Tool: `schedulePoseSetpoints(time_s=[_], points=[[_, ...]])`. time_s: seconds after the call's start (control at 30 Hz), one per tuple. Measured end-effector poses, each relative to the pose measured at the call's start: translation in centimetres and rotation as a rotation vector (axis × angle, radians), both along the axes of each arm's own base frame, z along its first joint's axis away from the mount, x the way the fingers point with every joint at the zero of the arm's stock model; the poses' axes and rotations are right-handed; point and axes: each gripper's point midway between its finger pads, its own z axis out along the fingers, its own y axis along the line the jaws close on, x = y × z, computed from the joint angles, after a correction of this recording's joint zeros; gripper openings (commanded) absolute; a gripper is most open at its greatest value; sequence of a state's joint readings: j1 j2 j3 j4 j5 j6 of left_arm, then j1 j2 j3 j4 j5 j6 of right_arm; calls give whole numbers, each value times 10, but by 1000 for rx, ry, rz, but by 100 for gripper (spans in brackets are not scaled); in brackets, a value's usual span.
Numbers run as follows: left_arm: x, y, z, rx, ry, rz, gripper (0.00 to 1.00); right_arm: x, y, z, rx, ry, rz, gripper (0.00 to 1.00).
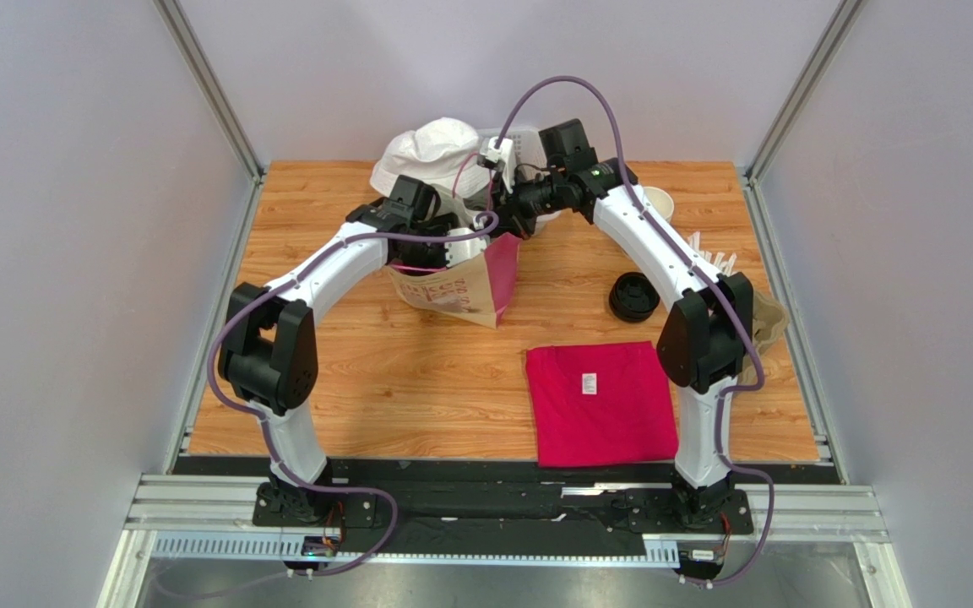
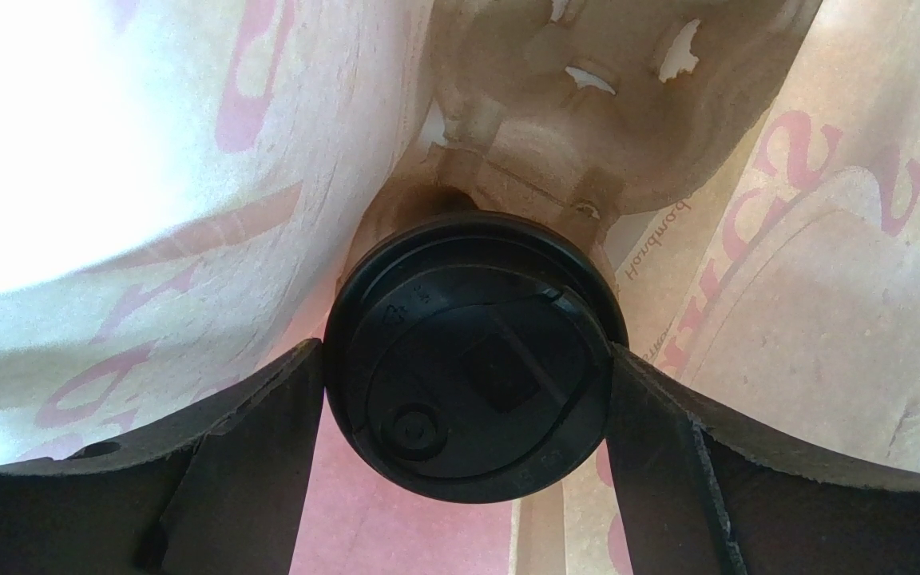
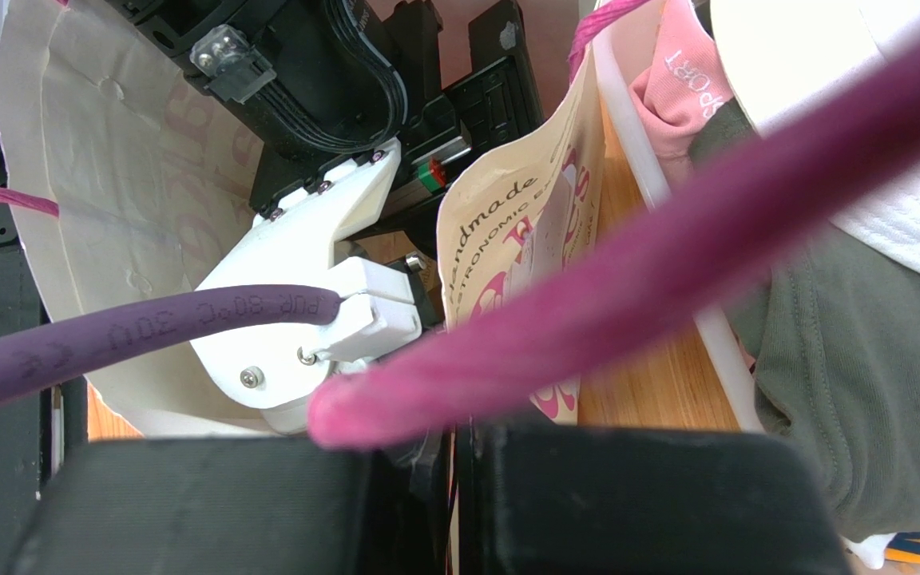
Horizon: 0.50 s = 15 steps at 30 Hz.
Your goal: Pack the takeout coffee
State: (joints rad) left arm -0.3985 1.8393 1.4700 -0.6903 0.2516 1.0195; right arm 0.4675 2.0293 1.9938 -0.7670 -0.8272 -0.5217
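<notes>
clamping the takeout coffee (image 2: 467,342), left gripper (image 2: 465,383) inside paper bag (image 1: 460,294), right gripper (image 3: 459,485) pinching its rim

Observed from my station: paper bag (image 1: 460,289) with pink print, upright at centre of table (image 1: 365,405). Left arm (image 1: 327,269) enters bag mouth; left end effector hidden inside. Right end effector (image 1: 506,218) at bag's far rim; I cannot resolve grip state. Black lid stack (image 1: 633,299) right of bag. Magenta cloth (image 1: 600,403) flat, near front edge. White fabric heap (image 1: 435,152) behind bag.
</notes>
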Motion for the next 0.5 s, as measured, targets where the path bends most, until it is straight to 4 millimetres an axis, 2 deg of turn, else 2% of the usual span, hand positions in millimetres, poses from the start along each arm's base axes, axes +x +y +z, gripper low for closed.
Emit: schedulePoseSetpoints(time_s=[0.1, 0.13, 0.17, 0.2, 0.23, 0.3, 0.37, 0.5], points=[[0, 0, 6, -7, -10, 1, 45, 0, 0, 0, -1, -1, 1, 0], [0, 0, 7, -8, -11, 2, 52, 0, 0, 0, -1, -1, 2, 0], [0, 0, 7, -8, -11, 2, 64, 0, 0, 0, -1, -1, 2, 0], [0, 0, 8, -9, -11, 3, 66, 0, 0, 0, 0, -2, 3, 0], [0, 0, 8, -9, -11, 3, 80, 0, 0, 0, 0, -3, 3, 0], [0, 0, 9, -12, -9, 6, 84, 1, 0, 1, 0, -5, 3, 0], [-1, 0, 10, -13, -2, 15, 99, 2, 1, 1, 2, -6, 5, 0], [-5, 4, 9, -17, 26, 37, 99, 3, 2, 2, 4, -5, 7, 0]])
